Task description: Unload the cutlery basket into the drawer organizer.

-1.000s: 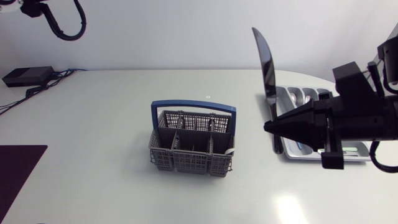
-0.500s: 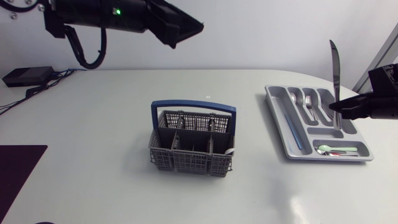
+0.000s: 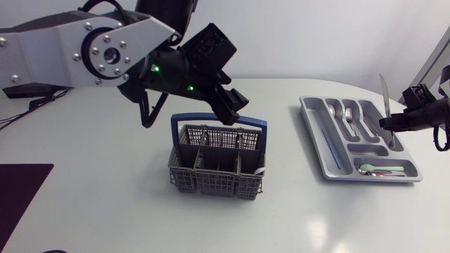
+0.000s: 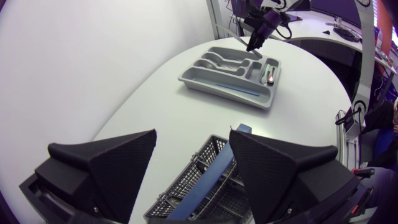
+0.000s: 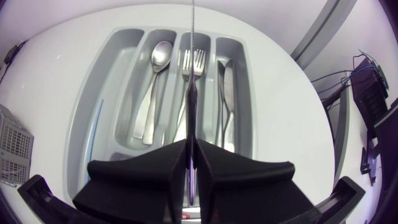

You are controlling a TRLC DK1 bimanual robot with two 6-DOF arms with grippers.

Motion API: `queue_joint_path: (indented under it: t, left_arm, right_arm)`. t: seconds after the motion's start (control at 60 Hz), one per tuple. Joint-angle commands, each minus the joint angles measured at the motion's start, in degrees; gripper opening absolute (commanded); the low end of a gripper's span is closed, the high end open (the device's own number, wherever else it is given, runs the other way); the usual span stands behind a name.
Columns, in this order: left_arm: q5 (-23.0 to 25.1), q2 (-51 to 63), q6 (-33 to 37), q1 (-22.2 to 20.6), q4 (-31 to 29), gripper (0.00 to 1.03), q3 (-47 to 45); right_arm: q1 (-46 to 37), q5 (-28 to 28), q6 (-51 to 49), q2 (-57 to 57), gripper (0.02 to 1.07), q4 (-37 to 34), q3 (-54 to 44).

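Observation:
The grey cutlery basket (image 3: 218, 160) with a blue handle stands mid-table, and I see no cutlery sticking out of it. My left gripper (image 3: 234, 107) hangs open just above the handle's back right; in the left wrist view its fingers (image 4: 118, 165) spread over the basket (image 4: 205, 186). The grey drawer organizer (image 3: 318, 133) lies at the right, holding a spoon (image 5: 155, 87), forks (image 5: 189, 62) and a knife (image 5: 225, 93). My right gripper (image 3: 390, 124) is shut on a table knife (image 3: 384, 98), held upright with its blade up, over the organizer's (image 5: 93, 112) right side.
A blue stick (image 3: 329, 144) lies in the organizer's long slot and a green-handled piece (image 3: 383, 169) in its front slot. A black box with cables (image 3: 28, 86) sits at the back left. A dark mat (image 3: 17, 190) covers the front left corner.
My left arm has swung in and come down over the basket. My right arm has carried the knife rightward and lower, to above the organizer.

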Motion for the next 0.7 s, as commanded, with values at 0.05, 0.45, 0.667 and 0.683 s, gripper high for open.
queue_joint_path:
  t: [0.05,0.45,0.667,0.683]
  left_arm:
    - [-1.73,1.31,1.15,-1.27,-0.29,0.82,-1.48]
    - [-3.32,1.84,1.85,-3.21,-1.0,0.82,-1.66]
    - [-5.16,1.93,3.43,-4.96,-1.0,0.82,-3.07]
    - [-5.6,1.84,3.61,-5.32,-1.0,0.82,-3.33]
  right_arm:
    - [-1.05,2.11,2.39,4.87,0.07,-0.41,6.62]
    - [-0.87,7.82,2.92,17.88,0.07,-5.68,19.89]
    - [-0.08,9.32,3.27,22.18,0.09,-5.07,20.5]
    - [0.01,9.32,3.36,22.27,0.13,-5.07,20.59]
